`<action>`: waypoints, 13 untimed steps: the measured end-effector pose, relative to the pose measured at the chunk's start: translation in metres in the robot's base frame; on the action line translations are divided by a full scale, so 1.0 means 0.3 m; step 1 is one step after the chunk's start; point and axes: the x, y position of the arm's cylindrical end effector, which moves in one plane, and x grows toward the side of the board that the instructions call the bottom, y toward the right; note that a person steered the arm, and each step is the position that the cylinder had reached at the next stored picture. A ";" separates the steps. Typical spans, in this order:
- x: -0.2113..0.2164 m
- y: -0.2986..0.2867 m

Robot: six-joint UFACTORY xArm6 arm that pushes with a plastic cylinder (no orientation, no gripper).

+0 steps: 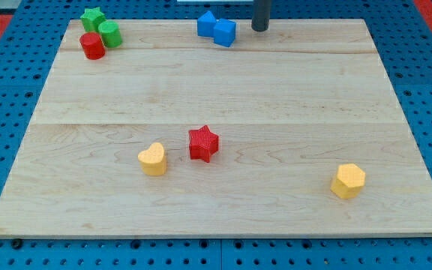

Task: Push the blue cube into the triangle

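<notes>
Item 1 — blue plastic cube [225,33], upper centre of the frame on the pale wooden board [216,97], touching on its left a second blue block [207,24], seemingly the triangle. Item 2 — my tip [259,28], a plain dark rod end with no fingers to open or close, holding nothing; it stands just right of the cube, apart from it. Judgement: cube lies leftward of my tip, triangle directly beyond — a leftward push is lined up.
</notes>
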 end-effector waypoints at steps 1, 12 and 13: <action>0.096 -0.020; 0.514 -0.277; 0.514 -0.277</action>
